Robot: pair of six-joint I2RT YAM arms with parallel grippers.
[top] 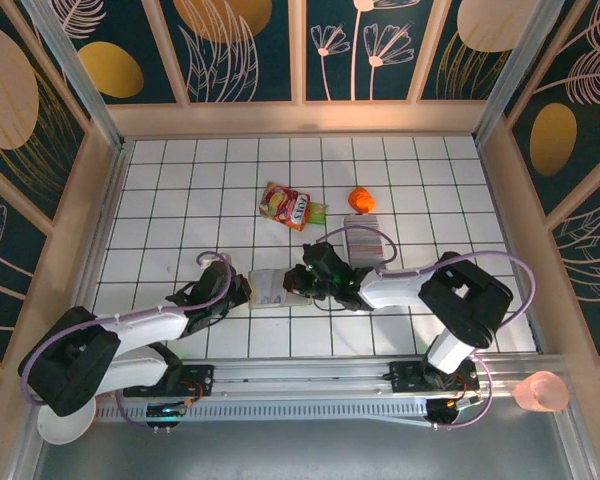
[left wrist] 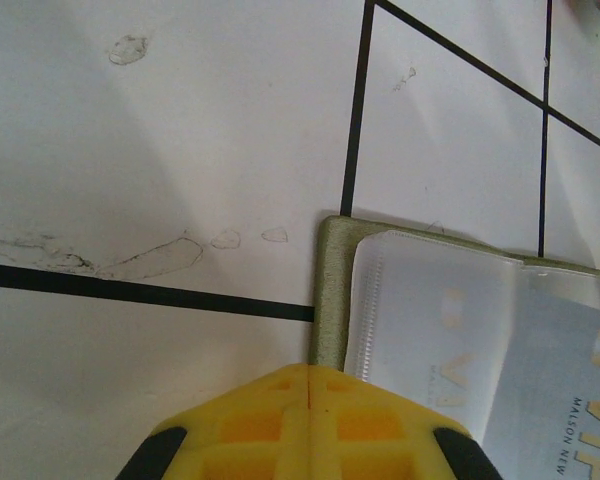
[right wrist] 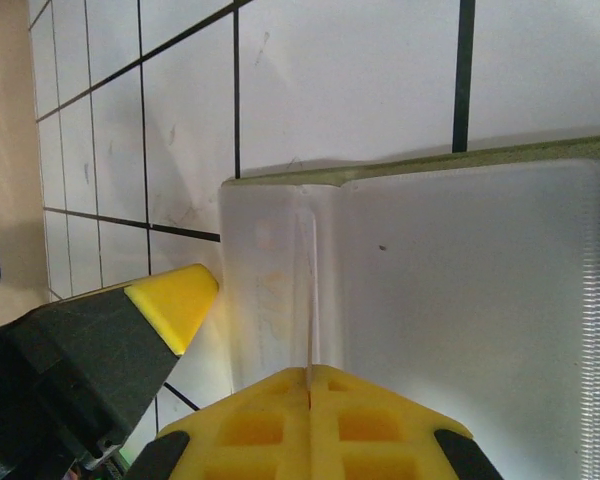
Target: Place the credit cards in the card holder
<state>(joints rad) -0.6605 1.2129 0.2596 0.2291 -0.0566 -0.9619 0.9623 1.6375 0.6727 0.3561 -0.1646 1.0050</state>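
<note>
Worktop [top: 180, 180]: white, ruled with a black square grid. Card holder [left wrist: 330, 300]: olive-green outer face, pale milky-translucent inner sleeves. Card [left wrist: 570, 400] in the sleeve: silvery grey with gold lettering. Credit cards [top: 360, 238]: grey and silver stripes. Left hand [left wrist: 308, 378] and right hand [right wrist: 310, 378]: yellow pads on black bodies. Snack packet [top: 292, 207]: red and yellow, green at one end. Round object [top: 361, 199]: orange. Walls [top: 260, 70]: dark teal with peach and gold plant motifs. Cup [top: 542, 392]: pink.
</note>
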